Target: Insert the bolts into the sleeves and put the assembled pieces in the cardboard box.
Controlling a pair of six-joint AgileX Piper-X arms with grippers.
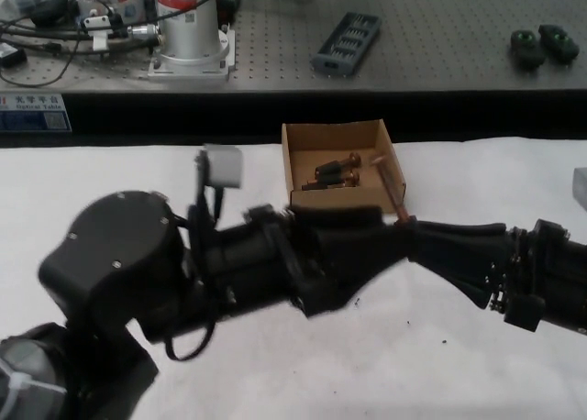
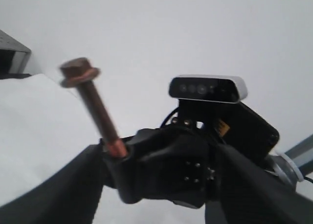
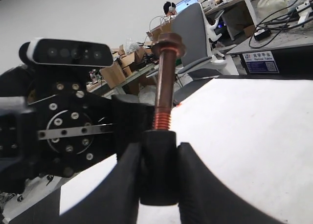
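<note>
A copper bolt [image 3: 165, 82] stands head up with its threaded end in a black sleeve [image 3: 158, 175]. My right gripper [image 3: 159, 158] is shut on that sleeve. In the left wrist view the same bolt [image 2: 93, 106] rises from the right gripper, which faces the camera. My left gripper [image 2: 161, 150] is open, its dark fingers [image 2: 54, 190] spread to either side of the right gripper. In the high view both arms meet just in front of the cardboard box [image 1: 292, 159], and the bolt [image 1: 394, 195] sticks up at the box's right front corner. Assembled pieces [image 1: 335, 174] lie inside the box.
White cloth [image 1: 440, 365] covers the bench. The small white cap left of the box is part of my left arm. On the perforated table behind are a black slotted tray [image 1: 347, 42], two dark parts [image 1: 543, 46] and a silver column [image 1: 188, 26].
</note>
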